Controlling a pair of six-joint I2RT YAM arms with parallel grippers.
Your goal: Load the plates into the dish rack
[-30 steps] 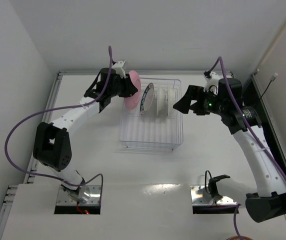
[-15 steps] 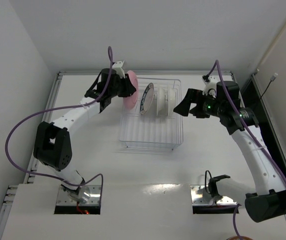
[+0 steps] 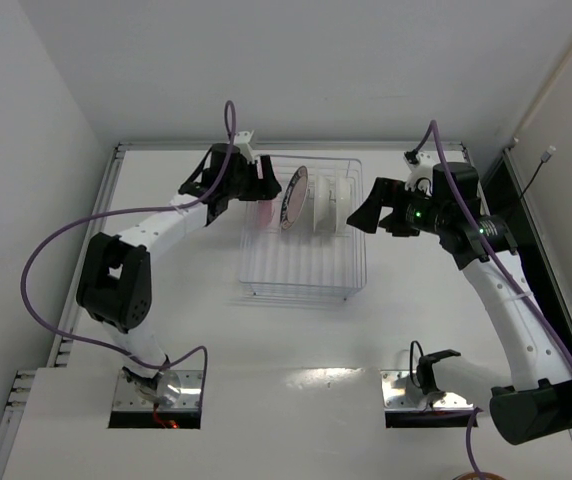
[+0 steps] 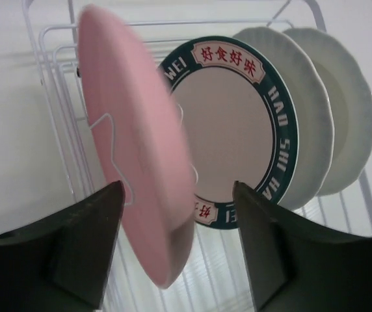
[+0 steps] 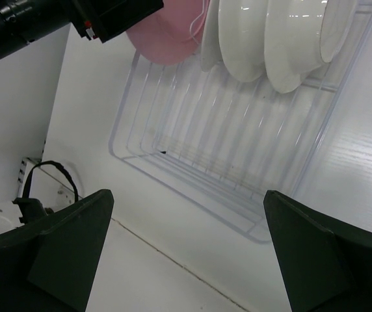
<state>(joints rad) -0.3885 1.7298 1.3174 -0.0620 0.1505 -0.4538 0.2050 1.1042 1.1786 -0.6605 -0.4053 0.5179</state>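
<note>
1. Check the left gripper [image 4: 178, 188]: its fingers stand apart and clamp nothing. The lower rim of the pink plate [image 4: 134, 162] lies in the gap, with clearance on the 3 o'clock side.
2. Locate the pink plate on edge in the dish rack [image 3: 304, 270], at the 9 o'clock end of the plate row. Its outline is blurred, so you cannot confirm it is seated.
3. Treat this plate as rigid, smooth and breakable, probably of moderate weight. If you regrip, pinch the rim across its thickness, because the faces are likely to slip.
4. Note the teal-rimmed plate [image 4: 238, 123] just behind it, then two pale scalloped plates [image 4: 313, 149] beyond.
5. Find the right gripper [image 5: 187, 195] at 3 o'clock of the rack, its fingers wide apart and empty.
</note>
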